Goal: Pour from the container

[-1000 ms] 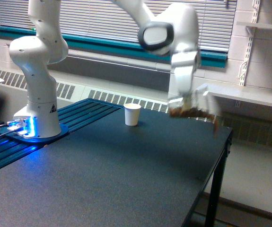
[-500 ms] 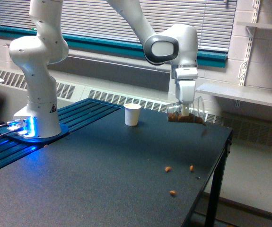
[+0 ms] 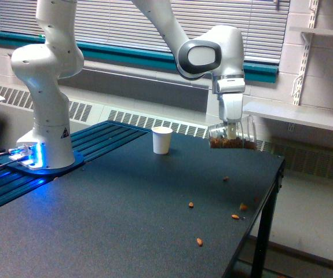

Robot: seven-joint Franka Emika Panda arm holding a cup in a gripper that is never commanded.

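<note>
Five nuts lay near the table's right edge; one white cup stood apart; the gripper grasped one clear cup.

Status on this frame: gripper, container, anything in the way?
Gripper shut on clear cup, tilted, nuts inside. Loose nuts scattered on table. White cup stands apart.

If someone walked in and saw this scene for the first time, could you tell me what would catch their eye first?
Most striking is the clear container of brown nuts, tipped on its side in the gripper above the table's far right part in the exterior view. Next come the loose nuts scattered on the dark table below it, well away from the white cup standing upright farther left.
</note>
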